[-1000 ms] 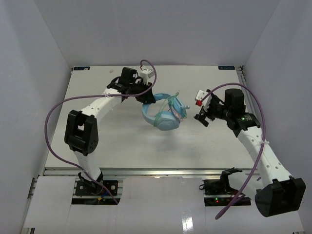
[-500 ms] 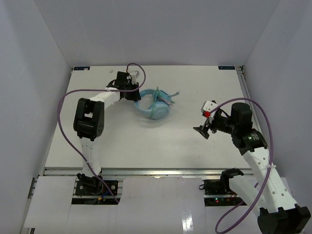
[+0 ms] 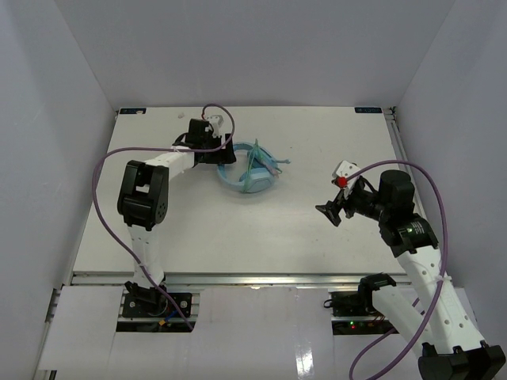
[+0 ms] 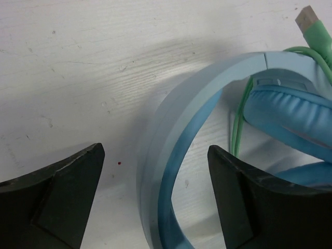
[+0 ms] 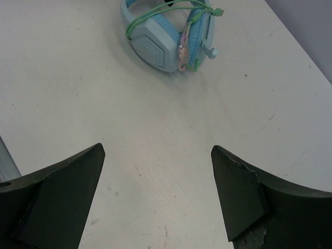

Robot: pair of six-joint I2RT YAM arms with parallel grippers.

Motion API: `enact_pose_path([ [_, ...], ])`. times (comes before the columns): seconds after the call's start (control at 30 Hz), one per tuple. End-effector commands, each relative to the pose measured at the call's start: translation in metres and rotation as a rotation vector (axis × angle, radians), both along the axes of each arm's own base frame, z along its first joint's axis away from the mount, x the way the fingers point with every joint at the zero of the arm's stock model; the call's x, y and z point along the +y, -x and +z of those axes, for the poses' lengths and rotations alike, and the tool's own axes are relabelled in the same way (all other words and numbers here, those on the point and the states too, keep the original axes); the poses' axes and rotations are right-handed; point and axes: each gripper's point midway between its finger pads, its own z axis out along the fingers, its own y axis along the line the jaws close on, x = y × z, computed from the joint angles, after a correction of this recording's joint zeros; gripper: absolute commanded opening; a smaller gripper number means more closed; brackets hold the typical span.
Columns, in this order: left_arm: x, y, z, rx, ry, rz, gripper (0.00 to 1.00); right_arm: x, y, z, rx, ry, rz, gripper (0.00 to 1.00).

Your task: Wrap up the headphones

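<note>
Pale green cable (image 5: 155, 13) now lies looped across the ear cups and band of the light blue headphones (image 3: 249, 172), with only the plug (image 4: 311, 23) poking out loose at the upper right of the left wrist view. That looks to me like the winding is about done.

A second ago the headset sat nearer the middle of the table (image 3: 198, 237) with both arms close around it. Since then it has slid up and left in the overhead view, and the left arm has folded back with it. The left gripper (image 3: 226, 156) is spread wide and straddles the headband (image 4: 171, 135), with bare wood showing on either side, so it grips nothing. The right gripper (image 3: 331, 210) has pulled away slightly toward the front edge. Its fingers are parted too, and from its own camera the headphones sit small at the top of the frame, well apart from it.

I would read this as letting go and backing off.

For room, the headset rests in the upper centre, short of the back edge and away from the side walls. A wide stretch of tabletop lies between it and the right arm. The left arm's purple cable (image 3: 214, 111) arcs just above its wrist, near the headband, and could snag as it withdraws.
</note>
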Motion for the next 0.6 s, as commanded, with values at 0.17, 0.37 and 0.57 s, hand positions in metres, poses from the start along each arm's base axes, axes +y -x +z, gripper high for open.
enact_pose_path([
  [0.17,-0.004,0.008,0.109,-0.210,0.103,-0.037,0.98,-0.007,0.000,0.000,0.054,-0.040,-0.056,0.90],
  [0.37,-0.011,0.027,0.145,-0.265,0.160,-0.097,0.98,-0.009,0.002,0.001,0.107,-0.060,-0.075,0.90],
  [0.57,-0.033,0.056,0.173,-0.277,0.286,-0.233,0.98,-0.017,-0.002,0.002,0.128,-0.076,-0.139,0.90],
])
